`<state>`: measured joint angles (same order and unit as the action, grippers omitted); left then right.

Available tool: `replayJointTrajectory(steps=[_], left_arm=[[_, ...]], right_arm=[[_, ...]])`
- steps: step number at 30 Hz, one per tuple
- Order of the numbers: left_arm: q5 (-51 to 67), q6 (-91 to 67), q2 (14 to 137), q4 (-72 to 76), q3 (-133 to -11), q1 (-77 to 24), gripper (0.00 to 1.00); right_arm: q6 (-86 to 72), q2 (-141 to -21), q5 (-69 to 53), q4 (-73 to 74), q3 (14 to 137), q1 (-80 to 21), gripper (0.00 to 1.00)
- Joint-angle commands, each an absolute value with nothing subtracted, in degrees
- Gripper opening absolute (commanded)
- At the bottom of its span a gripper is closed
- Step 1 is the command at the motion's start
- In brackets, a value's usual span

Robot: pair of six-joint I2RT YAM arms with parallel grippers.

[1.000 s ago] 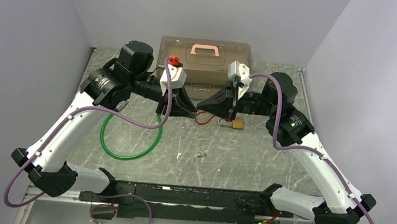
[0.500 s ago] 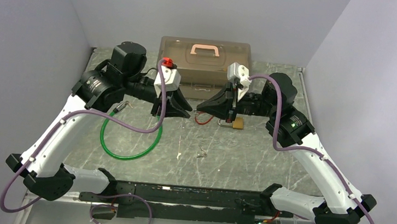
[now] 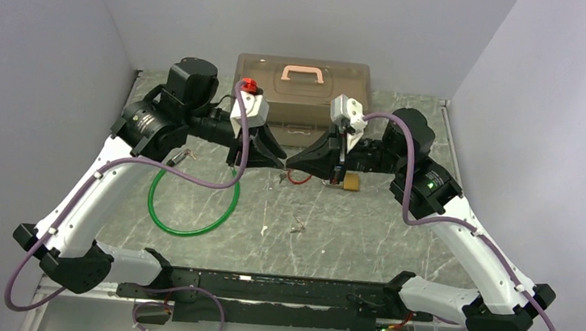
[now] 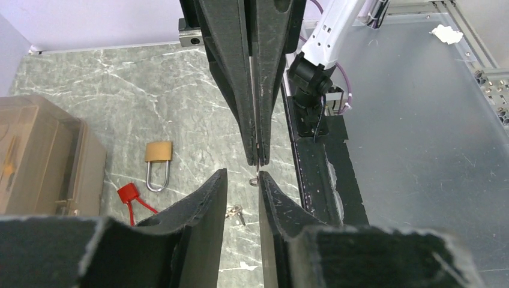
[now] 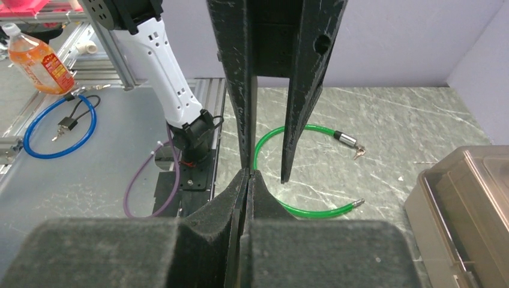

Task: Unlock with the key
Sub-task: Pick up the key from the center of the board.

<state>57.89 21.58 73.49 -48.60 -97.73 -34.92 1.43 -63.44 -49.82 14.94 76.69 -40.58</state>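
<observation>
My right gripper (image 5: 247, 174) is shut on the tiny silver key (image 4: 258, 162). The key's thin blade and a small ring stick out of its tips, as the left wrist view shows. My left gripper (image 4: 242, 175) is open, facing the right gripper tip to tip. Its right finger (image 4: 267, 186) sits right beside the key. In the top view both grippers, left (image 3: 277, 159) and right (image 3: 292, 159), meet above the table's middle. The small brass padlock (image 3: 349, 184) lies shut on the table under the right gripper, and also shows in the left wrist view (image 4: 158, 152).
A red tag on red wire (image 4: 127, 194) lies by the padlock. Loose keys (image 3: 297, 227) lie toward the front. A green cable loop (image 3: 193, 200) with a silver tip (image 5: 346, 138) lies at the left. A brown lidded box (image 3: 303, 93) stands at the back.
My left arm drew back to the left a little, then eased in again. My right gripper shifted slightly left toward it. The padlock has not moved.
</observation>
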Motion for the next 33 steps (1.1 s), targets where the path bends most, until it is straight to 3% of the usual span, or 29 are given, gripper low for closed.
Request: replayJointTrajectory(steps=[1,5,11,15,19,21,25,29,33], left_arm=[[61.05,21.11,73.81,-46.98,-97.66,-35.37,0.29],[61.40,21.70,73.17,-47.84,-96.37,-35.43,0.27],[62.19,21.08,73.07,-47.39,-96.54,-35.50,0.16],[63.18,20.92,73.30,-47.29,-96.92,-35.59,0.00],[64.58,20.57,73.04,-47.03,-96.53,-35.60,0.00],[65.09,19.90,72.92,-46.62,-96.15,-35.53,0.00],[66.03,15.03,72.18,-43.01,-94.48,-34.91,0.00],[68.77,2.01,71.23,-32.58,-91.81,-32.59,0.00],[70.04,-5.69,70.82,-26.97,-91.50,-31.81,0.00]], right_arm=[[1.79,-63.31,-49.72,12.48,79.20,-41.04,0.00],[2.06,-63.33,-49.42,12.51,79.27,-41.02,0.00],[2.07,-63.41,-49.30,12.27,79.07,-41.05,0.00],[2.17,-63.42,-49.14,12.30,79.01,-41.11,0.00],[2.02,-63.30,-48.16,11.59,78.79,-41.14,0.00],[1.35,-62.80,-46.59,10.36,78.25,-41.14,0.19],[0.64,-59.99,-43.45,7.48,75.84,-41.04,0.45],[0.99,-56.04,-41.94,6.15,70.83,-41.00,0.53],[0.10,-51.91,-39.45,3.40,64.88,-40.96,0.51]])
